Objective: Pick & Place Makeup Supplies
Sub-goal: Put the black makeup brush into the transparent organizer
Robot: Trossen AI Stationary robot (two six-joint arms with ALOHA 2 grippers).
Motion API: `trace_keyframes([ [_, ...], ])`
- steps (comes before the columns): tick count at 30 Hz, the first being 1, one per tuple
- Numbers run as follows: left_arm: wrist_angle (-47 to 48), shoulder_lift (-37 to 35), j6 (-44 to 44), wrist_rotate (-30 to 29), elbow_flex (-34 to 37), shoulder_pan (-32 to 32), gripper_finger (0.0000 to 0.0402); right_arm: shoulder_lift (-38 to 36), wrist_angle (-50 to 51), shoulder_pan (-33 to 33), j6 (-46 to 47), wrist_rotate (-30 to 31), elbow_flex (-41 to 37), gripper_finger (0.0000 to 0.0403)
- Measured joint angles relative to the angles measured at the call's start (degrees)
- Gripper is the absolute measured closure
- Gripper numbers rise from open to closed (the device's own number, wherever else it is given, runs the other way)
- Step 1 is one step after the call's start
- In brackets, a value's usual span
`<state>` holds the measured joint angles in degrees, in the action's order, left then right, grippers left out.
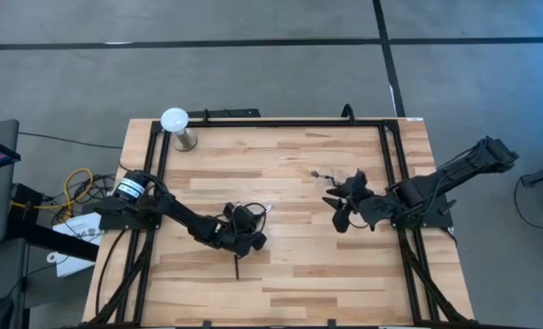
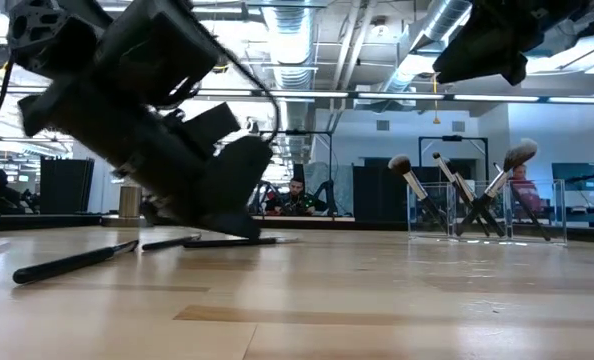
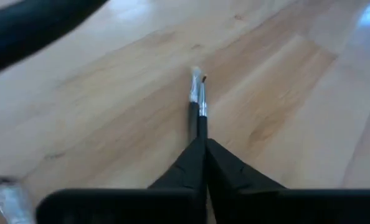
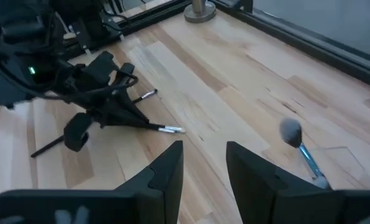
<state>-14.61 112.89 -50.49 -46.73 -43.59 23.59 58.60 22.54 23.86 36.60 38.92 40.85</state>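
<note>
Fingers (image 3: 225,174) of the left gripper (image 3: 203,146) are pinched together on a thin makeup brush (image 3: 199,106) pressed low against the wooden table (image 1: 290,265), silvery ferrule poking out past the tips; another brush (image 2: 72,262) lies flat just beside it, and one more (image 4: 144,95) rests near the arm. Over at the table's right side the right gripper (image 4: 203,165) hovers above the boards with its fingers parted and nothing between them, a blue-handled fluffy brush (image 4: 300,149) nearby. Several brushes stand in a clear holder (image 2: 487,210) at the far right. A white globe lamp (image 1: 175,123) sits at the far left corner. Beyond the planks, a person (image 2: 295,198) sits under exposed ceiling ducts
</note>
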Motion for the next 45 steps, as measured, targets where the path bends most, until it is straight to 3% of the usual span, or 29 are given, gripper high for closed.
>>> trace_keyframes([
  [9, -11.28, 0.43, 9.53, 1.62, 0.42, 0.07, 0.0397, 7.1, -14.66, 0.0, -12.39, -2.46, 0.01, 0.029],
  [18, -12.12, 0.43, 9.73, 1.86, 0.42, 0.07, 0.0397, 18.81, -28.23, -4.07, -24.52, -14.06, 0.01, 0.029],
  [25, -12.51, 0.32, 9.76, 3.53, 0.37, 0.07, 0.0396, 21.39, -31.03, -7.7, -25.03, -19.2, -0.01, 0.029],
  [31, -12.88, 0.32, 13.65, 3.04, 0.37, 0.06, 0.0394, 19.98, -31.04, -8.24, -24.64, -19.54, 0.01, 0.029],
  [41, -13.75, 0.26, 14.26, 2.79, 0.34, 0.05, 0.0314, 19.92, -30.77, -8.7, -24.64, -19.65, 0.01, 0.029],
  [45, -13.94, 0.28, 15.53, 1.58, 0.33, -0.07, 0.0301, 19.92, -30.74, -8.7, -24.64, -19.65, 0.01, 0.029],
])
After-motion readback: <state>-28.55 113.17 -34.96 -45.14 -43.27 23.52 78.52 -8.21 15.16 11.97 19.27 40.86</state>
